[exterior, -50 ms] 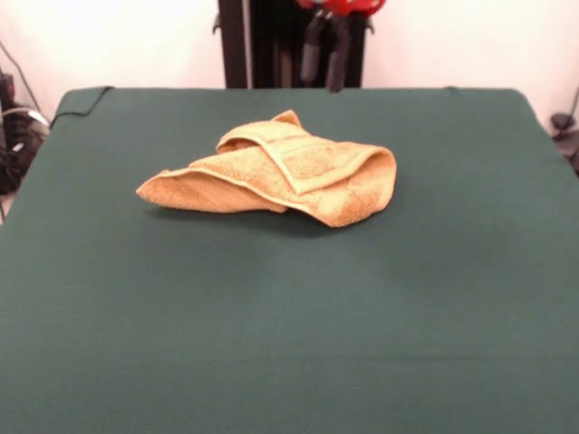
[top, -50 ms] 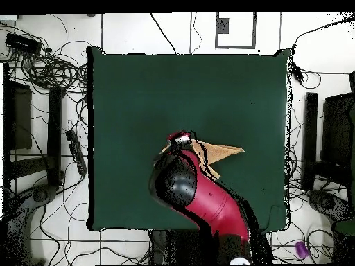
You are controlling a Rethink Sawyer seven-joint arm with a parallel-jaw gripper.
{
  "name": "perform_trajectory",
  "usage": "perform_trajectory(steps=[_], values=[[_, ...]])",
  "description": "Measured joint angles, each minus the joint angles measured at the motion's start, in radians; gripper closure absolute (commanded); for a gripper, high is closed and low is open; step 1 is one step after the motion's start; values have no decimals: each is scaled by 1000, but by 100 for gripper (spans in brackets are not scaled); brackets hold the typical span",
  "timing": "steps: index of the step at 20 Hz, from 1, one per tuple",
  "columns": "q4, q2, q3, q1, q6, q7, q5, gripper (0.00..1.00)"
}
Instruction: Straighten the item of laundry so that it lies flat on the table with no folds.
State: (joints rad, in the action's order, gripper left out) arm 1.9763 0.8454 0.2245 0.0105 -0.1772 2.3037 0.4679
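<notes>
The small orange-tan terry-cloth towel (exterior, -50 ms: pixel 271 174) is seen bunched slightly above the centre of the front view. It is folded over itself in several layers: a woven border band runs diagonally across the top layer, one pointed corner reaches toward the left of the frame, and a rounded fold bulges at the right. No part is seen lying as a single flat layer, so the task is judged to be at or near its start. All folds remain to be opened and the cloth spread.

The towel rests on the large rectangular table covered in plain dark green cloth (exterior, -50 ms: pixel 289 344). Ample bare surface is available on every side, and no other object is seen on the tabletop.

The black two-fingered gripper (exterior, -50 ms: pixel 325 56) hangs at the top centre of the front view, above the towel and not touching it. Its two fingers are seen spread apart with nothing between them.

In the overhead view, the red and black arm (top, -50 ms: pixel 208 201) covers most of the towel; only a tan corner (top, -50 ms: pixel 225 150) shows, right of centre. The hidden portion cannot be assessed from that view.

Outside the table edges, tangled black cables (top, -50 ms: pixel 41 66) and dark equipment stands (top, -50 ms: pixel 310 138) are visible on the floor. None is judged to obstruct work on the towel.
</notes>
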Motion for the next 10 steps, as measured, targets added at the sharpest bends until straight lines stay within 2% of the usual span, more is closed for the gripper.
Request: perform_trajectory(steps=[5, 10], values=[[-28, 16, 27, 14, -131, 0, -1, 0], [-29, 1, 27, -9, -92, 0, -1, 0]])
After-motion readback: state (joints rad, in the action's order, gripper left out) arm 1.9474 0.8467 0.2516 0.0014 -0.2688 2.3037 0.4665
